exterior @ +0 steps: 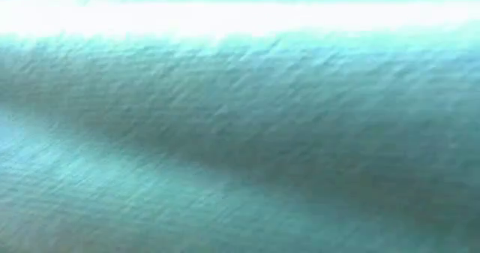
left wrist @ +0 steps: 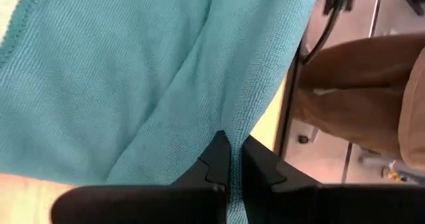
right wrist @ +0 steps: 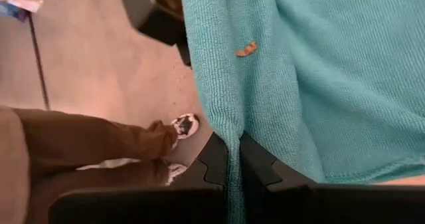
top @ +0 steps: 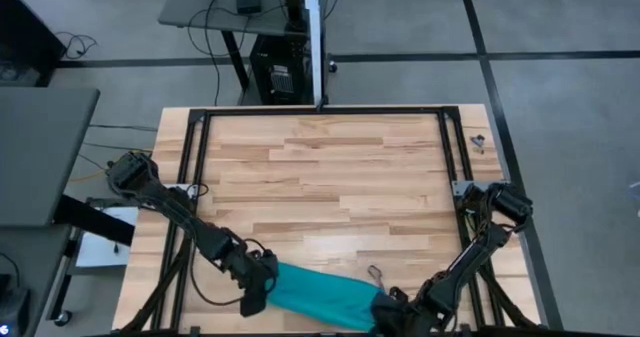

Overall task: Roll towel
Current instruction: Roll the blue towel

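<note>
The teal towel is held up, stretched out over the table's near edge, between my two grippers. It fills the low view. My left gripper is shut on the towel's left end, and my right gripper is shut on its right end. The left wrist view and the right wrist view show the cloth spreading away from the fingers. A small brown speck sits on the cloth. My left gripper pinches a thin fold of the towel's left end between its two fingers. The cloth runs away from the fingers in soft folds. My right gripper pinches a narrow fold at the towel's right end, near its side edge, between its two fingers. The cloth fans out beyond the fingers.
The wooden table stretches bare toward the far edge inside a black frame. A small dark object lies on the table just beyond the towel. A person's legs in brown trousers stand beyond the near edge.
</note>
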`<state>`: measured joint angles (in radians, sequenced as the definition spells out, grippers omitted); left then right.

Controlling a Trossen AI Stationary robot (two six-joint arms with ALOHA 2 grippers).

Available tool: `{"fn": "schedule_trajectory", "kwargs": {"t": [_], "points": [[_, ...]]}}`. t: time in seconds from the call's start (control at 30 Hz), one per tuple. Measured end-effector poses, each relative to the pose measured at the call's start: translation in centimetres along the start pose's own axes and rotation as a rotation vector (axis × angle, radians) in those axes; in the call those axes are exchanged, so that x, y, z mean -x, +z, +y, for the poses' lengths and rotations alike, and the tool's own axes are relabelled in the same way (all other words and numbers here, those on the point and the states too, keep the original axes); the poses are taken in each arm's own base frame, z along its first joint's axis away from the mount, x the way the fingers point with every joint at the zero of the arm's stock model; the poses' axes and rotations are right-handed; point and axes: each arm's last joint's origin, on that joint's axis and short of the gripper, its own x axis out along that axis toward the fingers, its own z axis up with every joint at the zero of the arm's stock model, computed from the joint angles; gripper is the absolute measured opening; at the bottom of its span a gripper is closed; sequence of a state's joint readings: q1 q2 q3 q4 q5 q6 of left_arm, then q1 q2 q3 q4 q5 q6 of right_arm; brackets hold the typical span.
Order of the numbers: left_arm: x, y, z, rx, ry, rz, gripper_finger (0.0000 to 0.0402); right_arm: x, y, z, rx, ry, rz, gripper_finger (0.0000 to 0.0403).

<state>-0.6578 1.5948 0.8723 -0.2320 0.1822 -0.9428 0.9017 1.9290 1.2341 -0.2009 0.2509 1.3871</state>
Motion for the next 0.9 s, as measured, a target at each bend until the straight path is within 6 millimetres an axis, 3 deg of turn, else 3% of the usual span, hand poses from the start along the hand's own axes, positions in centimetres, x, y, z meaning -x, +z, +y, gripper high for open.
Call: {"fn": "schedule_trajectory", "kwargs": {"t": [0.33, 0.67, 0.9], "points": [[0.1, 1.1, 1.8, -0.094, -0.005, 0.017, 0.0, 1.5, 1.3, -4.1, -0.172, 0.122, -0.027, 0.0], [0.4, 2.4, 3.7, -0.145, 0.083, 0.002, 0.0, 0.7, 0.8, -7.7, -0.226, 0.062, -0.033, 0.0], [0.4, 2.7, 4.3, -0.136, 0.147, -0.024, 0.0005, 0.6, 0.7, -8.0, -0.22, 0.053, -0.023, 0.0006]]}}
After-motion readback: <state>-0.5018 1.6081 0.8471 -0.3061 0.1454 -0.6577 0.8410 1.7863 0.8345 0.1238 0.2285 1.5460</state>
